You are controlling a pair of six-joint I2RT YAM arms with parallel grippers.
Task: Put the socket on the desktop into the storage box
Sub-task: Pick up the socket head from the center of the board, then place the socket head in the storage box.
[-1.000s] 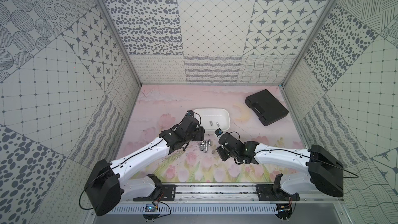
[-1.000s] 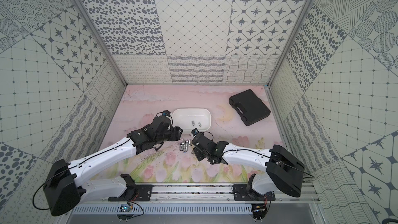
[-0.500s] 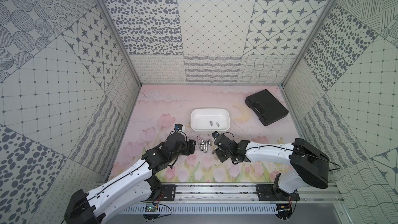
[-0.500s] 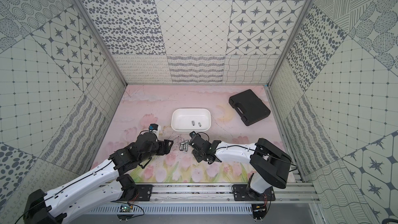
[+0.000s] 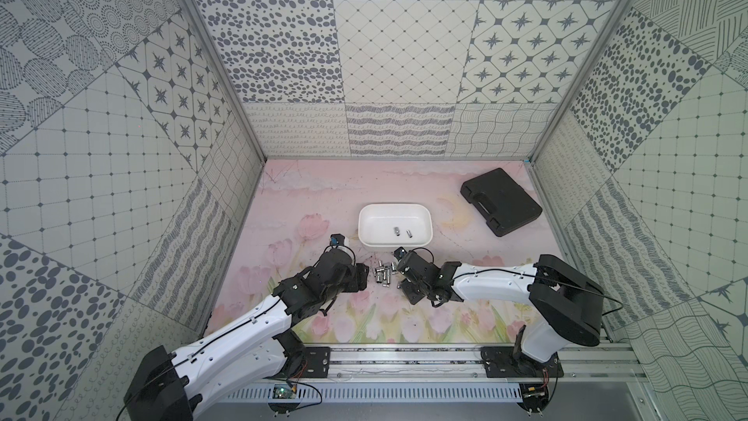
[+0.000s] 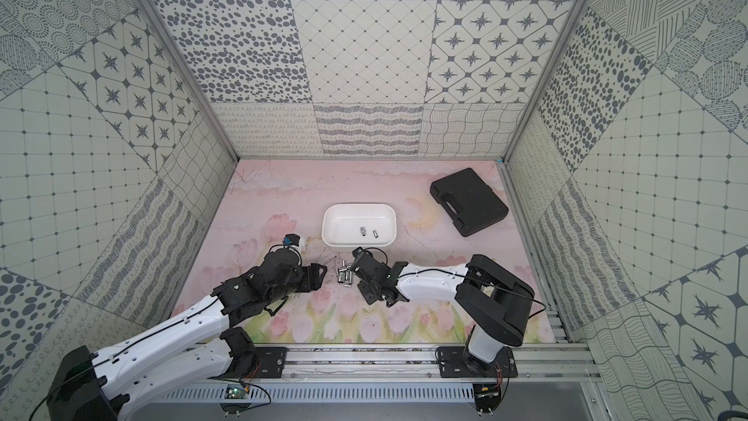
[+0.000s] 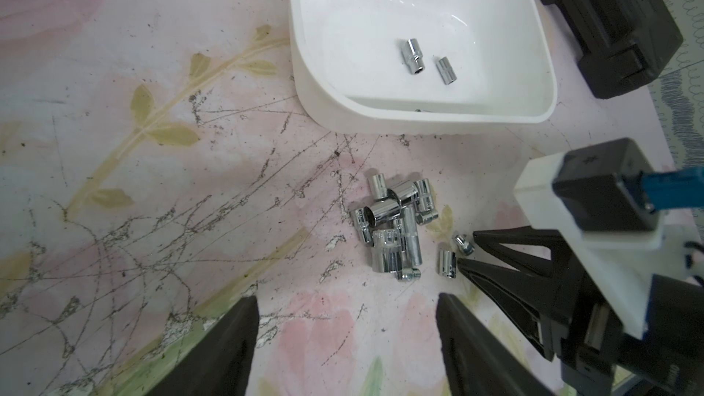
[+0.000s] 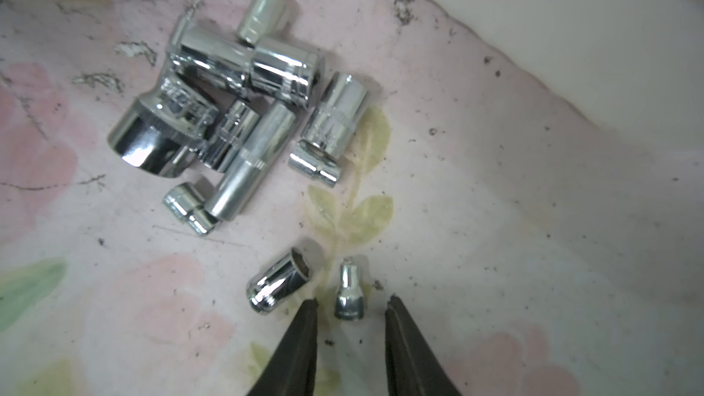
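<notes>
Several chrome sockets lie in a pile (image 5: pixel 384 273) (image 6: pixel 345 275) (image 7: pixel 396 222) (image 8: pixel 236 108) on the pink desktop, just in front of the white storage box (image 5: pixel 394 206) (image 6: pixel 358 207) (image 7: pixel 419 118). Two sockets (image 5: pixel 402 232) lie inside the box. My right gripper (image 8: pixel 351 300) (image 7: pixel 468 249) is low at the pile's right. It is open narrowly, with one small loose socket (image 8: pixel 347 297) just between its tips, a gap on each side. A second loose socket (image 8: pixel 280 285) lies beside one tip. My left gripper (image 7: pixel 344 299) (image 5: pixel 361 276) stands wide open and empty to the left of the pile.
A flat black hard-shell case (image 5: pixel 502 202) (image 6: pixel 469 200) (image 7: pixel 609 20) lies at the back right, near the right wall. Patterned walls close in three sides. The arms' rail (image 5: pixel 404 362) runs along the front edge.
My left arm has drawn back from the storage box and come down to the left of the pile. The right gripper's jaws have narrowed at the pile's right.
</notes>
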